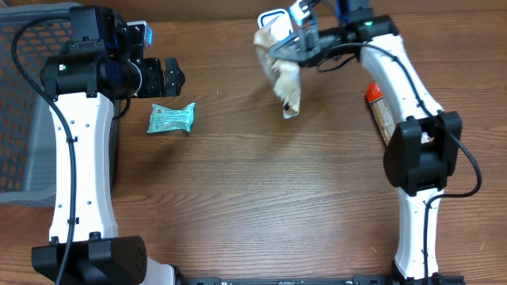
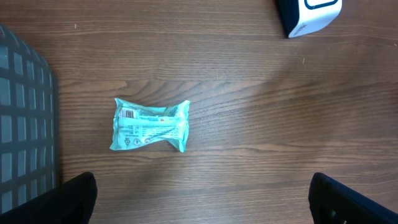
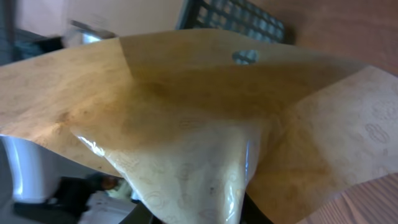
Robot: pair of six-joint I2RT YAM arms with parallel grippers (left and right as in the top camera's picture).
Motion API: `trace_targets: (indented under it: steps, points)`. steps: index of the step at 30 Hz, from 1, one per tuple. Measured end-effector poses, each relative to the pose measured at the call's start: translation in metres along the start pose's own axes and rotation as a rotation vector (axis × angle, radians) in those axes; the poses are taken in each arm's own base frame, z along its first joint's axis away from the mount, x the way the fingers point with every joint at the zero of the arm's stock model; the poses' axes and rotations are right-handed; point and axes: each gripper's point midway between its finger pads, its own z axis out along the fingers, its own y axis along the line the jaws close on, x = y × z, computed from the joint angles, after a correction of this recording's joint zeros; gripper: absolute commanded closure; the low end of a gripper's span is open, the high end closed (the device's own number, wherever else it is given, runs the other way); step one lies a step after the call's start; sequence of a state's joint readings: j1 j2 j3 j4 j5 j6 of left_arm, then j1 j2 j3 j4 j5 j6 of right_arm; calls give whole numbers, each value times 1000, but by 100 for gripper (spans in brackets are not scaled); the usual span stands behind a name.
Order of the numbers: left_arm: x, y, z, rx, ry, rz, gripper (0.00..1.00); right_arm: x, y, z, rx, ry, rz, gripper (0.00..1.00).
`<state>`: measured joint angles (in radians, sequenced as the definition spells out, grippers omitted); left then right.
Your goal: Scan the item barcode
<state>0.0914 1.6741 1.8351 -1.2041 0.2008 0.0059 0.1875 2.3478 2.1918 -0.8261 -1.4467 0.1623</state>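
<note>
Fingers of the right gripper point(image 1: 296, 41) are pinched narrow on the upper edge of the tan pouch point(image 1: 282, 75). The pouch hangs below them, and from overhead it looks to be off the table point(image 1: 261, 198). In the right wrist view the pouch fills nearly the whole frame, so the fingertips themselves are only partly visible there, at the bottom edge.

Left gripper point(image 2: 202, 202): spread wide and holding nothing, above the teal packet point(image 2: 149, 124). The packet lies flat on the left side of the table, near the grey basket point(image 1: 16, 103).

Position of the item: the pouch is at the far side, right of centre, just beside a white-and-blue box point(image 1: 273, 17) (presumably the scanner, though only part of it shows).

Progress, as a judgement:
- Done — pouch picked up and brought beside the box.
- Not confirmed — no barcode shows on the pouch face that the wrist camera sees, and I cannot tell whether a code faces the box.
- Left — turn the pouch until the code is presented, get the read, then set it down.

A red-labelled item point(image 1: 379, 107) lies beside the right arm, and nothing grips it.
</note>
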Motion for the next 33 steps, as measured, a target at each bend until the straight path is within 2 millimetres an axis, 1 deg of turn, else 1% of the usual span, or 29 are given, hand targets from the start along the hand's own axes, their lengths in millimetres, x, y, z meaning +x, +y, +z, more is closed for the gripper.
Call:
trace_targets:
  steps: [2,7,8,10,12,15,18,19,21,24,28,33]
  points:
    - [0,0,0,0,0,0,0,-7,5,-8,-26,-12,-27,81]
    - [-1,0,0,0,-3,0,0,-29,19,-12,-50,-28,-165,80]
    - [0,0,0,0,0,0,0,-37,20,-13,-33,-45,-204,83]
    - [0,0,0,0,0,0,0,-47,18,-13,5,-78,-219,86]
    - [0,0,0,0,0,0,0,-58,7,-14,80,-134,-201,90]
    - [0,0,0,0,0,0,0,-73,-29,-20,278,-243,-149,91]
    - [0,0,0,0,-1,0,0,-85,-70,-33,536,-336,-151,83]
    - [0,0,0,0,0,0,0,-89,-81,-38,628,-363,-168,83]
    - [0,0,0,0,0,0,0,-96,-97,-44,788,-406,-207,83]
    - [0,0,0,0,0,0,0,-107,-105,-45,942,-457,-273,83]
    - [0,0,0,0,0,0,0,-122,-104,-46,1094,-539,-353,83]
    - [0,0,0,0,0,0,0,-132,-100,-57,1200,-605,-405,83]
